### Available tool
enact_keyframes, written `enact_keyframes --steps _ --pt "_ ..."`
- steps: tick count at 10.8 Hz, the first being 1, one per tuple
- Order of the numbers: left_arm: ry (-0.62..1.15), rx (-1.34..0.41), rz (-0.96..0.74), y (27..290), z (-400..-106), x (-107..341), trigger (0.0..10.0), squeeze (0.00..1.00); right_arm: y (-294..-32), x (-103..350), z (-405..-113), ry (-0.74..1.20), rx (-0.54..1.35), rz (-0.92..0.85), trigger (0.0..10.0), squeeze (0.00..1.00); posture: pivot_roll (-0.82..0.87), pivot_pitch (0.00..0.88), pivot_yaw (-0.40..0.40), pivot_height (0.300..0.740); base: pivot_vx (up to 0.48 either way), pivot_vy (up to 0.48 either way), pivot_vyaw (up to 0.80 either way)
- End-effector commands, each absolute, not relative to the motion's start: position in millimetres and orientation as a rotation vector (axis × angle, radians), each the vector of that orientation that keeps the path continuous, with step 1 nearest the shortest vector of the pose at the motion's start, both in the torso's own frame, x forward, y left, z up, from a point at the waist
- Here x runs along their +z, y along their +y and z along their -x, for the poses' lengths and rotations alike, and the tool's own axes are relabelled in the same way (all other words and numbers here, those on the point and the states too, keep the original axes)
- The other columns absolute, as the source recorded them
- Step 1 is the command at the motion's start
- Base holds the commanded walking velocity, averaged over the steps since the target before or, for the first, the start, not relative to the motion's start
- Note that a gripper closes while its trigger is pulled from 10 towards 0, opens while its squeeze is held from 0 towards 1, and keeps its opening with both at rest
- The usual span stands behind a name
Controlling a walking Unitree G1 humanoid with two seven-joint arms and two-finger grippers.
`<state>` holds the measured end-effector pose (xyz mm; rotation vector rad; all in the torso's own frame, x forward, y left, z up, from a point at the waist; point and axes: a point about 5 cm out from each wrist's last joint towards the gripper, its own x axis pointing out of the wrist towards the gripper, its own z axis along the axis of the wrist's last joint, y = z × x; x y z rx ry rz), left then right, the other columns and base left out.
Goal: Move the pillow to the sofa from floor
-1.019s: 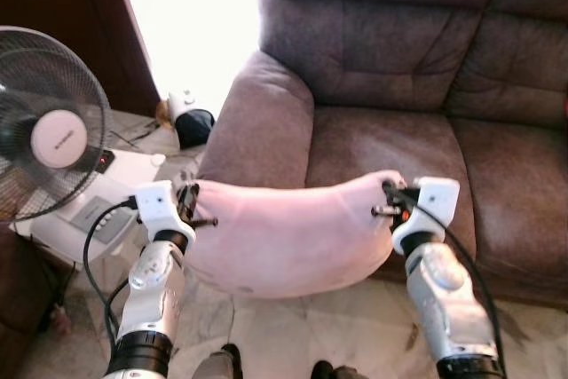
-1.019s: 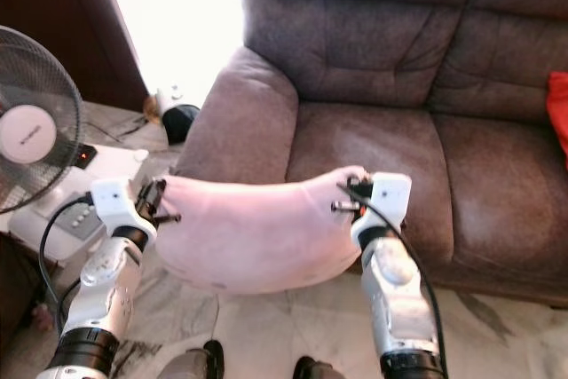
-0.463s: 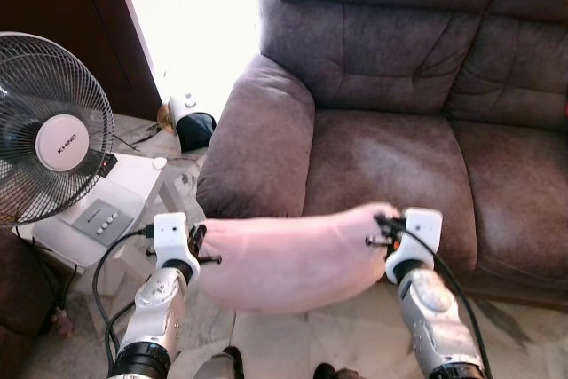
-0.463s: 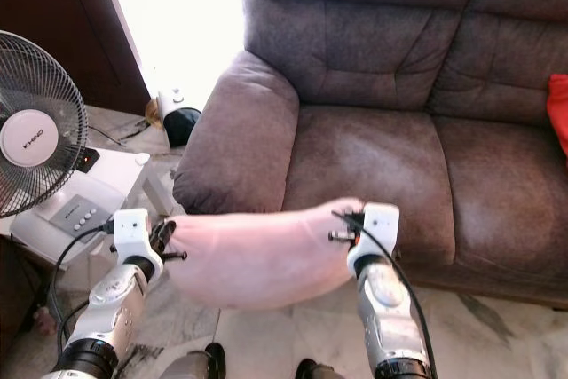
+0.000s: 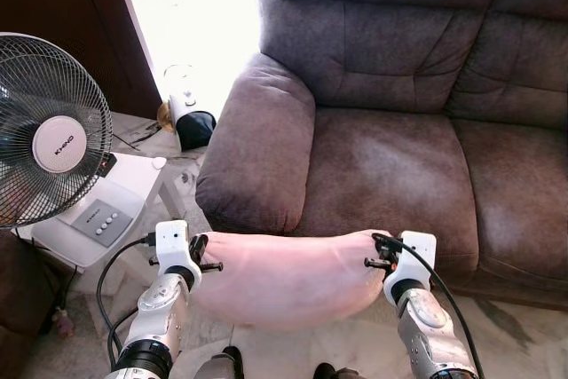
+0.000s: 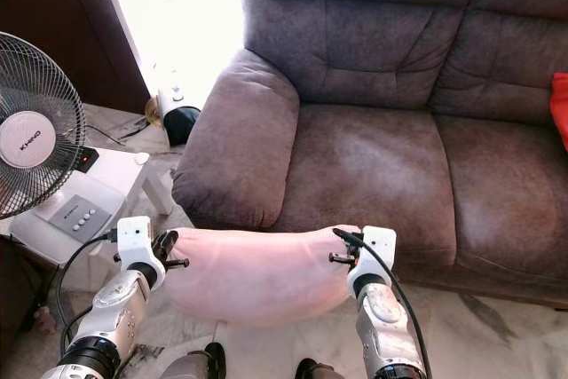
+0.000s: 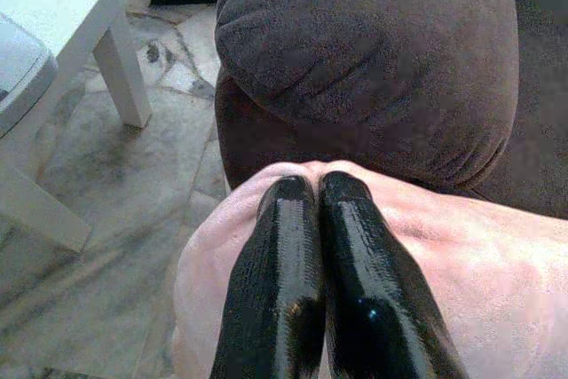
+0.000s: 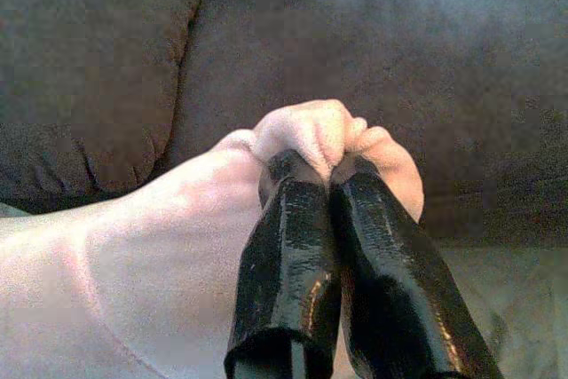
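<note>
The left pincer [image 7: 311,188] is clamped on one end of the soft pale-pink fabric pillow [image 5: 288,274], its two black fingers [image 7: 275,264] pressed together with a fold of cloth between them. The right pincer [image 8: 321,166] grips the opposite end the same way, a bunched corner of pink fabric squeezed at its tips. Between them the pillow hangs stretched across, sagging a little in the middle, off the marble floor [image 5: 355,343] and just in front of the seat edge of the brown upholstered sofa [image 5: 390,148], its gripped upper edge above the level of the seat cushion.

Compared with a second ago the pillow sits lower in the head views and both arms show less of their length (the sofa and the fan have shifted a little too, so part of this is the camera's own movement). The arms appear to have drawn down and back toward the body, so the pillow now seems too far back to land on the seat. The likely need is a forward reach before letting go.

To the robot's left, a standing fan with a wire grille [image 5: 49,139] sits by a low white table [image 5: 115,193], well apart from the pillow.
</note>
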<state>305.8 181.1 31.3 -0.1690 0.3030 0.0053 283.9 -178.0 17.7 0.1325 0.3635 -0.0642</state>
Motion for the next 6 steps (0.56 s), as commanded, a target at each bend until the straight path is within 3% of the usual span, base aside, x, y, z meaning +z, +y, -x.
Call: enact_keyframes --steps 1,6 --pt "0.259 0.086 0.156 203.1 -307.4 38.7 10.0 0.0 -198.0 24.8 -285.0 0.315 -0.146 -0.145 10.0 0.0 0.1 0.14 -0.018 0.74 0.0 0.0 0.0" --pt "0.259 0.086 0.156 203.1 -307.4 38.7 10.0 0.0 -198.0 24.8 -285.0 0.315 -0.146 -0.145 10.0 0.0 0.1 0.14 -0.018 0.74 0.0 0.0 0.0"
